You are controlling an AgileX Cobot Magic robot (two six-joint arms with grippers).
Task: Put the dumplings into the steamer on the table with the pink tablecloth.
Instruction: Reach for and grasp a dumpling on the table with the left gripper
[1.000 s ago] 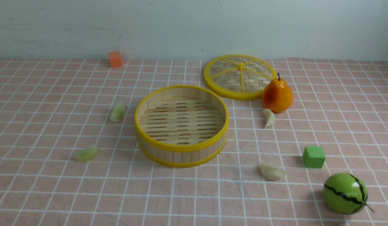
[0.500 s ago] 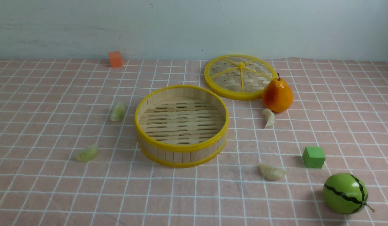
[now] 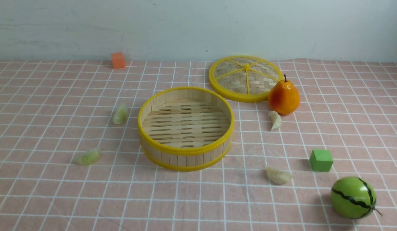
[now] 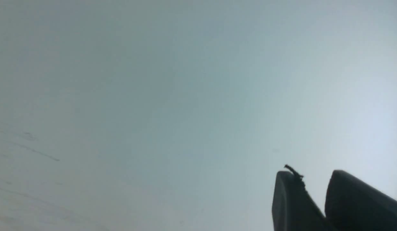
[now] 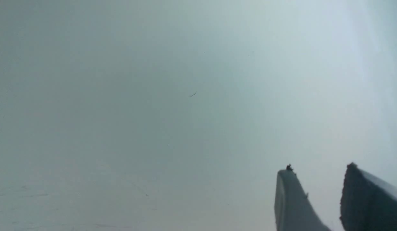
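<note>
On the worktop (image 3: 57, 199), left of the steamer (image 3: 185, 150), lay the far green dumpling (image 3: 120, 114) and near green dumpling (image 3: 87, 157). Right of it lay the far white dumpling (image 3: 275, 120) and near white dumpling (image 3: 278, 175). The left fingers (image 4: 289, 205) and right fingers (image 5: 288, 205) held nothing; both pairs were partly open.

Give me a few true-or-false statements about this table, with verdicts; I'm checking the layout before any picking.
1. The steamer holds nothing. True.
2. All four dumplings lie on the pink tablecloth. True.
3. The lid covers the steamer. False: it lies flat behind the steamer, beside the pear.
4. Both green dumplings lie right of the steamer. False: they lie to its left; the cream dumplings lie to its right.
</note>
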